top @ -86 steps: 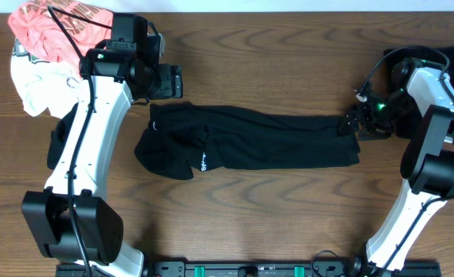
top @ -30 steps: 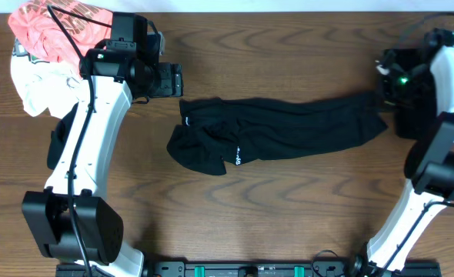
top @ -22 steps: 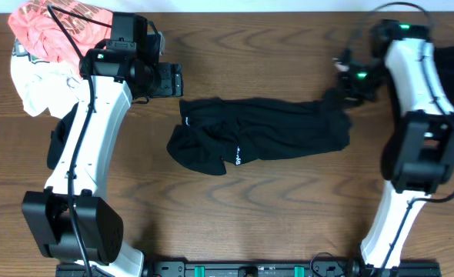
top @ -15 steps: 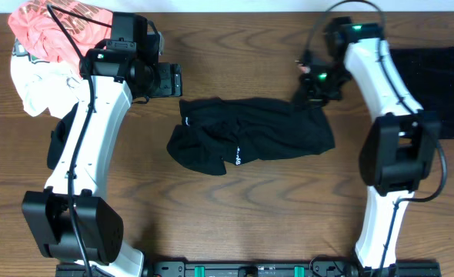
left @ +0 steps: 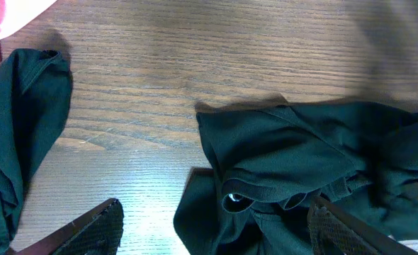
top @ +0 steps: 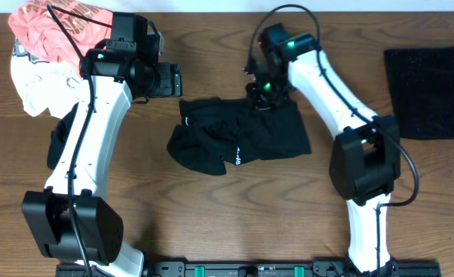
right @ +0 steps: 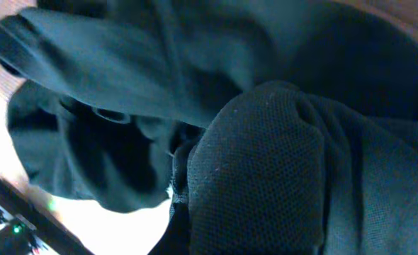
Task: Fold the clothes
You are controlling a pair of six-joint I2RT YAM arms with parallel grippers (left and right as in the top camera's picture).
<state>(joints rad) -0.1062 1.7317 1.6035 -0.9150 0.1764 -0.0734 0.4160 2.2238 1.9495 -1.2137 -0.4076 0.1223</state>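
From overhead, the right gripper [top: 262, 98] sits closed on the upper edge of the black garment [top: 246, 137]. The cloth is bunched up to its fingers, and the rest spreads away below and to both sides on the wooden table [top: 211, 223]. A small white logo [top: 237, 156] shows on the garment's lower part, well away from that grip. The left gripper [top: 178, 81] hangs just off the garment's nearest corner, touching nothing. Behind the left arm, far from its fingers, lie the coral-pink tee [top: 46, 27] and the white garment [top: 33, 85]. A second black garment [top: 60, 140] is partly hidden beneath the arm. A folded black cloth [top: 431, 92] lies flat at the table's far end, well apart from the right gripper.

In the left wrist view, the fingers [left: 99, 227] stand wide apart with nothing held between them. The black garment's rumpled corner lies beneath and just ahead of the fingertips. The second black garment is off to one side of them, with a sliver of pink at the far corner.

The right wrist view is filled with dark cloth. A mesh-textured fold bulges right at the fingers and looser folds hang beyond; the jaws themselves are hidden in the fabric.
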